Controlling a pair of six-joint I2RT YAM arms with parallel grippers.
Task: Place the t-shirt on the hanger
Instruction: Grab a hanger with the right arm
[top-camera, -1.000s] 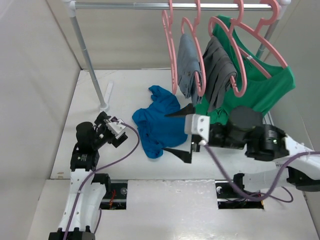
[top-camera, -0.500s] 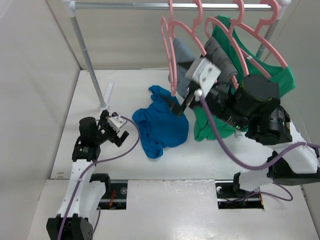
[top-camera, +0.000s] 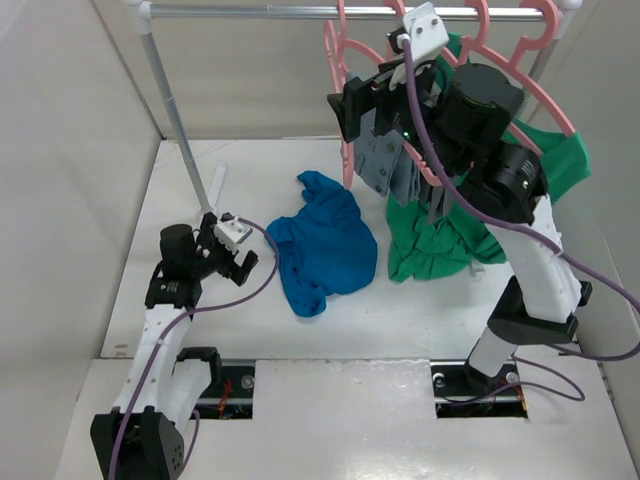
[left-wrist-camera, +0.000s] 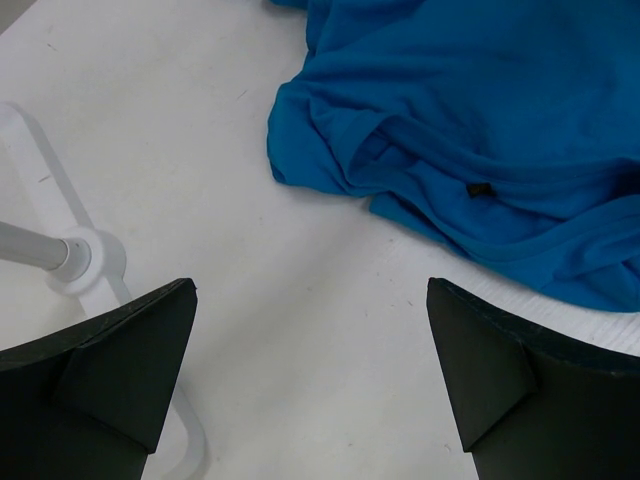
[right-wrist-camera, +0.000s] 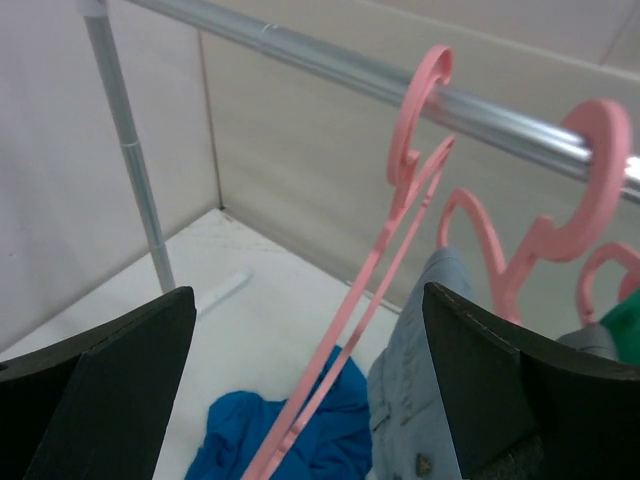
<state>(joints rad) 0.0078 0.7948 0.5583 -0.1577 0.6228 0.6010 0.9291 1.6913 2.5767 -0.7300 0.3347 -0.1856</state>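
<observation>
Status: nothing of the task proper is done yet.

- The t-shirt (top-camera: 322, 245) lies crumpled on the tabletop (top-camera: 250, 170), in front of the rail (right-wrist-camera: 300, 50) and between your two arms. No part of it is lifted or threaded.
- The hanger (right-wrist-camera: 418, 110) hangs bare by its hook on the rail. It is the leftmost of the pink ones, just beside those carrying the grey garments (top-camera: 385, 160) and the green shirt (top-camera: 530, 170).
- Your right hand (right-wrist-camera: 308, 292) is up at rail height with its fingers spread and holds nothing. In the wrist view the hanger sits between the fingers, but I cannot tell whether it is within reach or well beyond them.
- Your left hand (left-wrist-camera: 310, 285) is low over the tabletop, near the left edge of the t-shirt. It is spread wide, empty, and clear of the cloth.

Remaining, as I judge it:
- Secure the hanger.
- Pick up the t-shirt at its neck or hem.
- Work both hanger shoulders inside.

The crumpled collar looks hard to find.
</observation>
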